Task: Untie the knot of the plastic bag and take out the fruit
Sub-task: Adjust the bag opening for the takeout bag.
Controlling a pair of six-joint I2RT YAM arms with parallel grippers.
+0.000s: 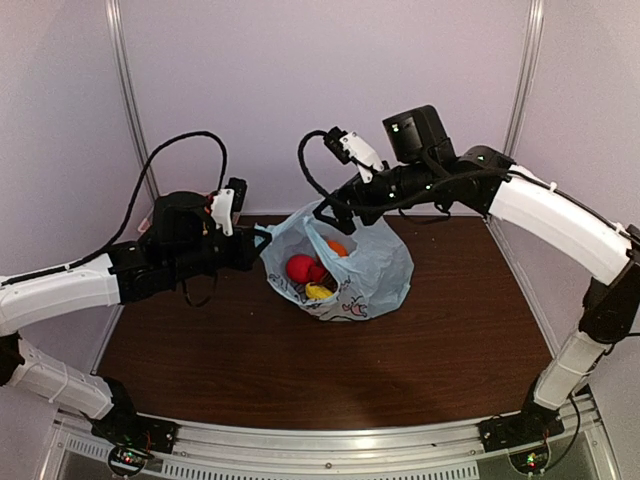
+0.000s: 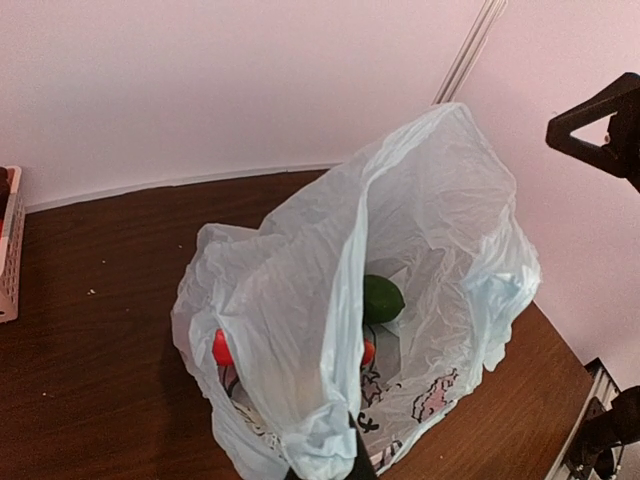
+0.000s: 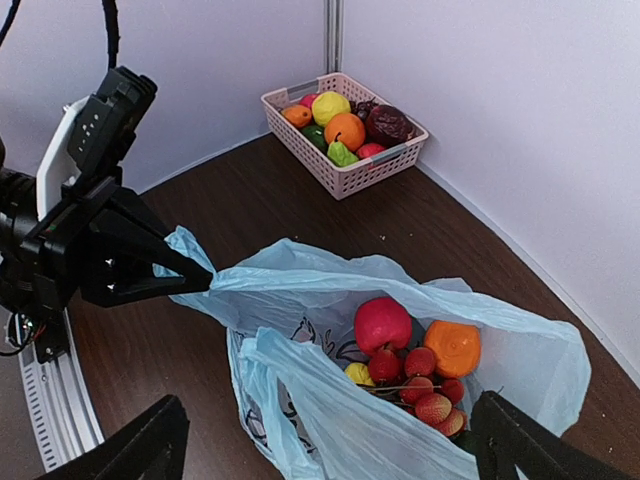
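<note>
Cartoon print point(image 1: 345, 302) on plastic bag point(image 1: 385, 262)

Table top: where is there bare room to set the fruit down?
Bare wood: the near strip of the table between the plastic bag and the arm bases, and right of the bag. Crowded: the bag's mouth, left gripper pinching its edge, right gripper open above; the basket takes a far corner.

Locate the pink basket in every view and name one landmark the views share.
Top external: not seen.
Left wrist: a sliver of the pink basket at the left edge, mid-height.
Right wrist: pink basket top centre, by the wall corner.
Shared landmark: the light blue plastic bag, visible in all three.
</note>
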